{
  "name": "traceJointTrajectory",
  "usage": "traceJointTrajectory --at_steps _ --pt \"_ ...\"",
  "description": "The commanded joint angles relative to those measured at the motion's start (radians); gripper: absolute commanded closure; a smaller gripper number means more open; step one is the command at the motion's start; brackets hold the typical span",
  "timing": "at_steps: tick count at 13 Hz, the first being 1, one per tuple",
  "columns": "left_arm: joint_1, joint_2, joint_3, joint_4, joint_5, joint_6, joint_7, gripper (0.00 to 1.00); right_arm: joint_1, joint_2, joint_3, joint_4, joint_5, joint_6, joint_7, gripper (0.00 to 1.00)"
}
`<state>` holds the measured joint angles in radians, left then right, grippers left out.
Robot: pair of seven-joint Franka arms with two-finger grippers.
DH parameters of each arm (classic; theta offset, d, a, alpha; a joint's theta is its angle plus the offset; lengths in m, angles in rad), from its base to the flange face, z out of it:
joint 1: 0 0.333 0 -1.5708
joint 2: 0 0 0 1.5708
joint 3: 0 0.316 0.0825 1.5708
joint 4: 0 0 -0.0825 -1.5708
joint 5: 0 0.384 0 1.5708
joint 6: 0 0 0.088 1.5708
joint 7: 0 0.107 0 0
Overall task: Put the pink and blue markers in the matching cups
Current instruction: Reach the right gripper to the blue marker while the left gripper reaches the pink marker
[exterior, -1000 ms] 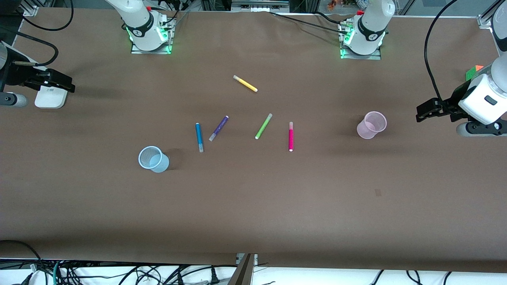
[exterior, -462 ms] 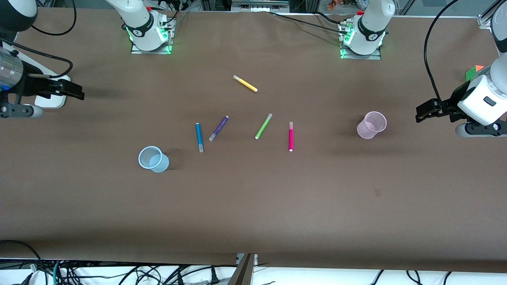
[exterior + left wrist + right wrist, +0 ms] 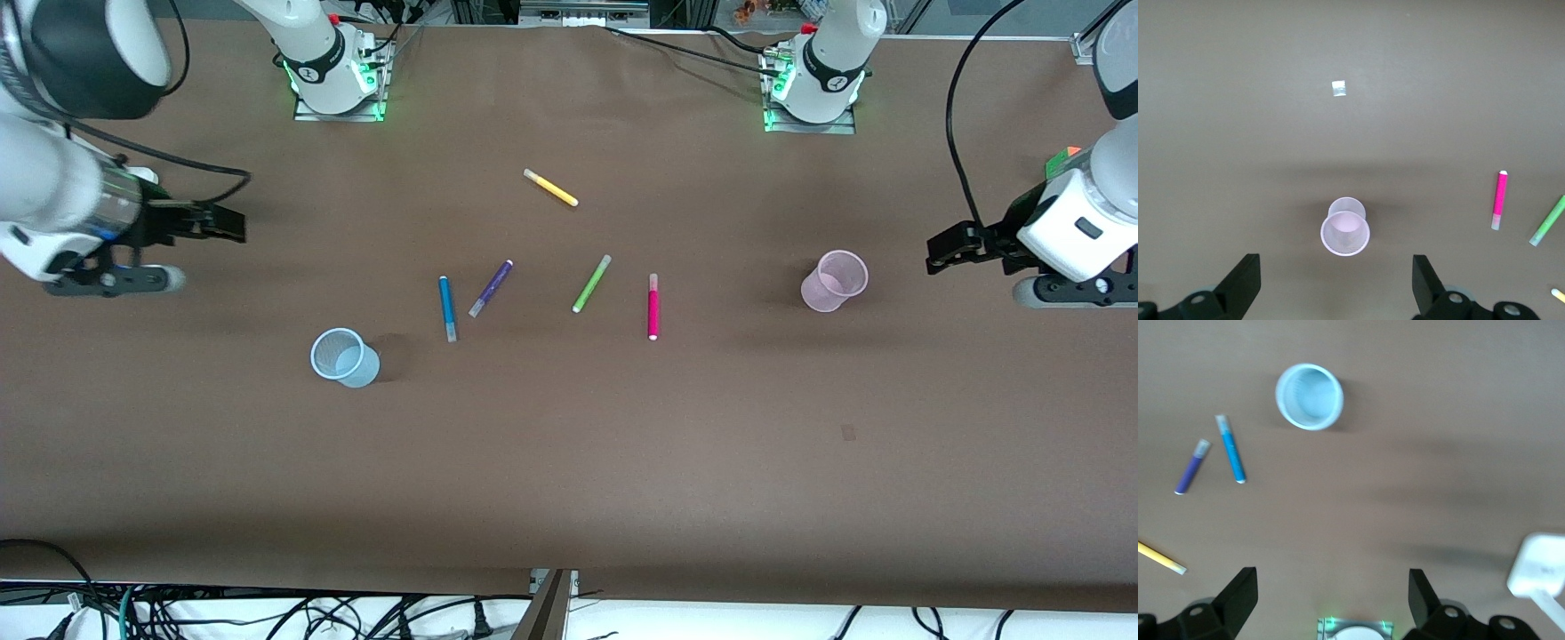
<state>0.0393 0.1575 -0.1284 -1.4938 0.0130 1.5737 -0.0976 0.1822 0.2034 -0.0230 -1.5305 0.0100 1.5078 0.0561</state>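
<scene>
Lower left of centre in the front view: blue cup upright; a little higher up the frame the blue marker and pink marker lie flat mid-frame, and the pink cup stands at right. Judgement: markers light, stiff, smooth, likely to roll, so I would pinch each mid-barrel across its width. Both pincers spread and empty: my right gripper upper left, my left gripper at the right edge.
</scene>
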Motion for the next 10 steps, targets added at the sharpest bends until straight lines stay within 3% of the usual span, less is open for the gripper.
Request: traceJointTrajectory --at_steps 1,4,10 --pt "-0.013 0.013 -0.054 -0.005 -0.018 0.003 -0.083 0.00 0.107 0.101 -0.005 0.020 0.002 0.086 0.066 0.00" --pt "-0.019 0.059 -0.123 -0.003 -0.002 0.015 -0.175 0.00 0.190 0.200 -0.005 0.021 0.007 0.196 0.191 0.00" --pt "-0.165 0.219 -0.132 -0.002 -0.004 0.181 -0.364 0.00 0.249 0.370 -0.005 0.017 0.013 0.385 0.195 0.00"
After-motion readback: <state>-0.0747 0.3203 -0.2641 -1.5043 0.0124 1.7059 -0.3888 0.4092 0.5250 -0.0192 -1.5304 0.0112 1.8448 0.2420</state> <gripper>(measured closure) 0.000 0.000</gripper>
